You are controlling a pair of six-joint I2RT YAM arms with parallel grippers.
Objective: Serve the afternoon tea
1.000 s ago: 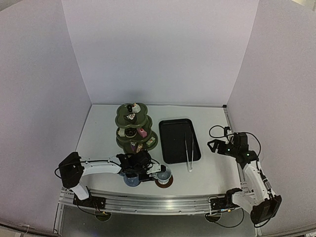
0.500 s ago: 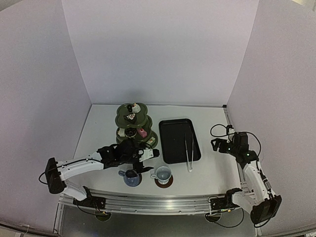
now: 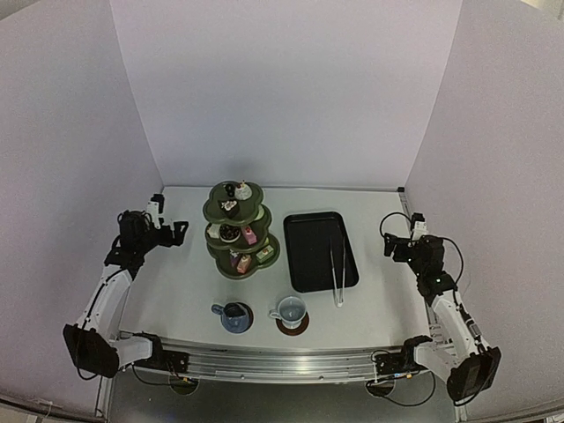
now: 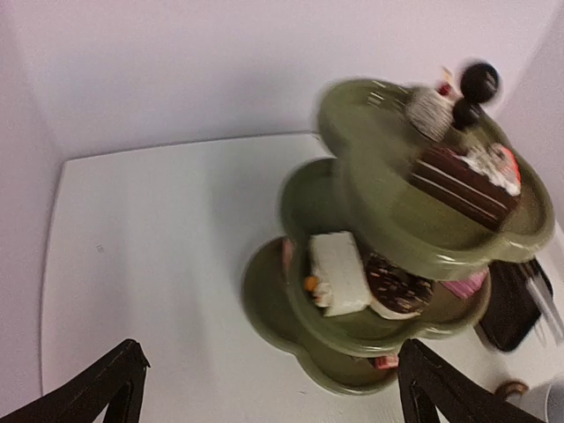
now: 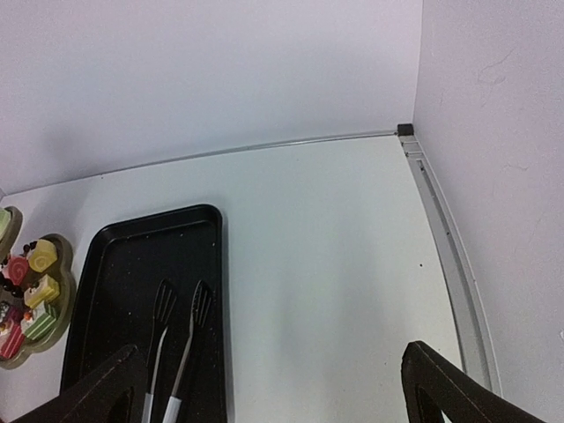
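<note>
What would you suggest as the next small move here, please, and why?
Probably just park and finish: the dark-blue cup and pale cup sit on saucers, cakes fill the stand, and the left hand and right hand are open, empty and well clear.

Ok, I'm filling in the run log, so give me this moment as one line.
left claw open, empty, left of stand | right claw open, empty | dark-blue cup, pale cup on saucers | tongs on tray
</note>
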